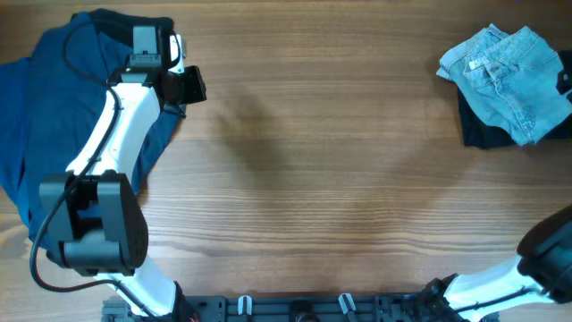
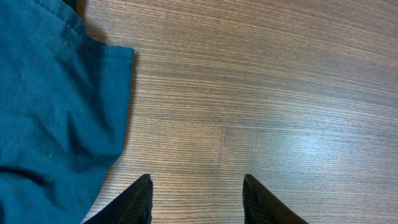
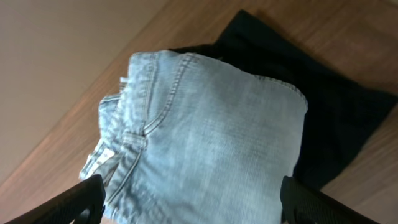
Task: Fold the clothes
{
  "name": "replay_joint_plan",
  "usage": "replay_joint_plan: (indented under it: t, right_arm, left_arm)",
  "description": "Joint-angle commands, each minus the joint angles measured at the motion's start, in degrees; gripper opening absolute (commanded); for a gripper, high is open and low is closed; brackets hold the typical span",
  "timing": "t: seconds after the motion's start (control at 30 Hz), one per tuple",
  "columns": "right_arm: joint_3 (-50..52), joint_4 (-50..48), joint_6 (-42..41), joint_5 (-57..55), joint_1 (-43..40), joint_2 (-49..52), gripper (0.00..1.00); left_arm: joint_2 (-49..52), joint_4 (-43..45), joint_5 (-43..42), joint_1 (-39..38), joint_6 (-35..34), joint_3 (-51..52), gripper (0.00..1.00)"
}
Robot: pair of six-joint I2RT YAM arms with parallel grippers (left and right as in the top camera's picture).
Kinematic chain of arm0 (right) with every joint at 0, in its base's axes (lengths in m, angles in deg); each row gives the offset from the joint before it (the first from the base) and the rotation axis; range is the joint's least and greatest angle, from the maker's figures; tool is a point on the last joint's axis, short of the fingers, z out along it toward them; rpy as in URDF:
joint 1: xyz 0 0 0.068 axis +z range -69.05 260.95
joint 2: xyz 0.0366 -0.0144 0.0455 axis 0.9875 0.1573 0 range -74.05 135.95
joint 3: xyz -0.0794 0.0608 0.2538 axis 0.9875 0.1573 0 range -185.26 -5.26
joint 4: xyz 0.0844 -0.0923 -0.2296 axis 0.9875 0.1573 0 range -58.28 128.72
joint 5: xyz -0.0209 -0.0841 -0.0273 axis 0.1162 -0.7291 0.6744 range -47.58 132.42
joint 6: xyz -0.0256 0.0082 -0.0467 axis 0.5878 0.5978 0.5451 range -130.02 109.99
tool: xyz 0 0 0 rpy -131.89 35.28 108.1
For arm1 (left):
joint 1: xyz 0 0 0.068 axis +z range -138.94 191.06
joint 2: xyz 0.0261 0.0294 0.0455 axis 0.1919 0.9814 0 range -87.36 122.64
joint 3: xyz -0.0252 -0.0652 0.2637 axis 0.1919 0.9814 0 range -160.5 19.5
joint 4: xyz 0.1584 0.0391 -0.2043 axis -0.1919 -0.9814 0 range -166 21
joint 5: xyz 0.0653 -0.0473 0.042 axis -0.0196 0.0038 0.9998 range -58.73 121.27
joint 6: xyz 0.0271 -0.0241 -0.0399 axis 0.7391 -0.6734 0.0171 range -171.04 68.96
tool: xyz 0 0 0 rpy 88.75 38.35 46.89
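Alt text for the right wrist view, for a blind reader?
Folded light-blue denim shorts lie on a black garment on the wooden table. The right gripper is open and empty, its dark fingertips at the bottom corners.

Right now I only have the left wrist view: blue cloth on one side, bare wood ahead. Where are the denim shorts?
Observer: The denim shorts lie folded at the far right corner of the table, on top of a black garment.
Operator: Is the right arm on them?
Observer: No. Its wrist camera looks down on them, and the right fingers are spread wide, holding nothing.
Operator: How much of this blue cloth is there?
Observer: The dark blue garment is a rumpled, unfolded spread covering the table's left end.
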State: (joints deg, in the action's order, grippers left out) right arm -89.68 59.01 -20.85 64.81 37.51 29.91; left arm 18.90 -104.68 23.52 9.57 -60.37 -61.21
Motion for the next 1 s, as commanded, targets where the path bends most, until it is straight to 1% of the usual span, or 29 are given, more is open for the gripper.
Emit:
replay_joint_plan:
  t: [0.0,0.03,0.07,0.13,0.23,0.3,0.37,0.47,0.5,0.53,0.57,0.6,0.63,0.67,0.7,0.8,0.83,0.9,0.97]
  right_arm:
    - [-1.5,8.0,-4.4,-3.8,-0.2,-2.6,0.91]
    - [-1.2,12.2,-8.4,-5.5,-0.3,-2.4,0.91]
    - [-0.7,14.8,-10.5,-5.6,-0.3,-2.3,0.91]
    - [2.0,16.4,-11.1,-3.0,-0.2,-2.2,0.91]
    - [8.4,11.0,-8.4,0.1,-0.5,-2.2,0.91]
    - [13.6,4.7,-5.6,4.1,-0.5,-2.2,0.91]
    - [17.2,0.9,-4.4,4.3,-0.5,-2.2,0.9]
    - [20.0,-3.7,-1.9,4.3,-0.5,-2.2,0.85]
    - [20.4,-4.7,-1.3,4.3,-0.5,-2.2,0.82]
    - [20.7,-5.7,-1.1,4.2,-0.4,-2.2,0.75]
    - [20.8,-6.8,-1.2,4.3,-0.4,-2.2,0.59]
    - [20.8,-7.1,-1.5,4.3,-0.4,-2.2,0.34]
    - [20.8,-7.4,-2.6,5.3,-0.4,-2.2,0.19]
    - [20.8,-7.4,-3.6,6.8,-0.4,-2.2,0.08]
    - [20.8,-7.4,-4.9,9.3,-0.4,-2.2,0.04]
    - [20.8,-5.9,-9.9,15.4,-0.3,-2.3,0.04]
    - [20.8,-3.4,-12.2,16.0,-0.2,-2.7,0.04]
    - [20.8,0.1,-12.7,16.7,0.4,-3.2,0.04]
    - [20.8,3.1,-11.6,16.2,1.4,-3.3,0.04]
  left_arm:
    - [-1.5,0.0,-0.1,0.1,-0.3,0.2,0.47]
    - [-1.5,0.0,-0.1,0.1,-0.3,0.2,0.47]
    - [-1.5,0.0,-0.1,0.1,-0.3,0.2,0.47]
    - [-1.5,0.0,-0.1,0.1,-0.3,0.2,0.47]
    - [-1.5,0.0,-0.1,0.1,-0.3,0.2,0.47]
    - [-1.5,0.0,-0.1,0.1,-0.3,0.2,0.47]
    - [-1.5,0.0,-0.1,0.1,-0.3,0.2,0.47]
    - [-1.5,0.1,-0.1,0.1,-0.3,0.2,0.47]
    - [-1.5,0.1,-0.1,0.1,-0.3,0.2,0.47]
    - [-1.5,0.1,-0.1,0.1,-0.3,0.2,0.47]
    - [-1.5,0.0,-0.1,0.1,-0.3,0.2,0.47]
    - [-1.5,0.0,-0.1,0.1,-0.3,0.2,0.47]
    - [-1.5,-0.1,-0.1,0.1,-0.3,0.2,0.47]
    - [-1.5,-0.2,-0.1,0.1,-0.3,0.2,0.47]
    - [-1.5,-0.4,-0.1,0.1,-0.3,0.2,0.47]
    - [-1.5,-0.8,-0.1,0.1,-0.3,0.2,0.47]
    - [-1.5,-0.8,-0.1,0.1,-0.3,0.2,0.47]
    - [-1.5,-1.0,-0.1,0.1,-0.3,0.2,0.47]
    - [-1.5,-1.3,-0.1,0.1,-0.3,0.2,0.48]
